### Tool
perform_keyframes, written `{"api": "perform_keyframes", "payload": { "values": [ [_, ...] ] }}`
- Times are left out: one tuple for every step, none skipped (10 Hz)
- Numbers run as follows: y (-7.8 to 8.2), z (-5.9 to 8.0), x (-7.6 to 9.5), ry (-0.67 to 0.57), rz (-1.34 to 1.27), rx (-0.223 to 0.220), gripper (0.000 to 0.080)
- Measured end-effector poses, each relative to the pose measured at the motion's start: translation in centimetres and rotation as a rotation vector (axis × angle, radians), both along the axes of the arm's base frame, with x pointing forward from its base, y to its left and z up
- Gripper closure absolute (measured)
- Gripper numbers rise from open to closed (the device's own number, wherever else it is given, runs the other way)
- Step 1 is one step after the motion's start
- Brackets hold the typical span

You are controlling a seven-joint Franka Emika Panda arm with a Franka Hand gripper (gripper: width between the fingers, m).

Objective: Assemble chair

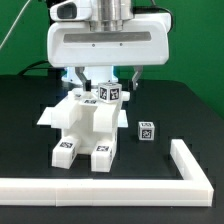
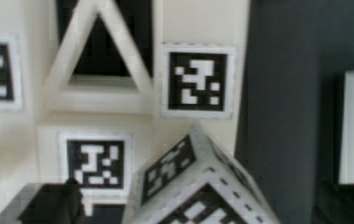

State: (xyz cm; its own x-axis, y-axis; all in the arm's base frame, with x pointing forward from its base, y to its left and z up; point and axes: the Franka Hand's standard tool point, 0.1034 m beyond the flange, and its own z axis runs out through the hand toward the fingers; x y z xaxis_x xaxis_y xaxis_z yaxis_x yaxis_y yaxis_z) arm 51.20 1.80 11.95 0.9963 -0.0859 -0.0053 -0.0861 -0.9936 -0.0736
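There is one chair (image 1: 85, 122), its white parts joined into a single piece. Two small loose blocks carry tags. One long L-shaped rail (image 1: 120, 184) is on the one bench (image 1: 30, 120). One hand (image 1: 105, 85) is in view.
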Motion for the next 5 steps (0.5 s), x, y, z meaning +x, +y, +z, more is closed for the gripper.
{"api": "perform_keyframes", "payload": {
  "values": [
    [-0.02, 0.00, 0.00, -0.004, 0.056, -0.001, 0.0151],
    [-0.06, 0.02, 0.11, -0.020, 0.193, -0.006, 0.0151],
    [-0.13, 0.15, 0.67, -0.075, 0.363, -0.023, 0.0151],
    [-0.55, 0.09, 0.77, -0.122, 0.513, -0.046, 0.0151],
    [-0.43, -0.11, 0.45, -0.104, 0.415, -0.036, 0.0151]
  ]
}}
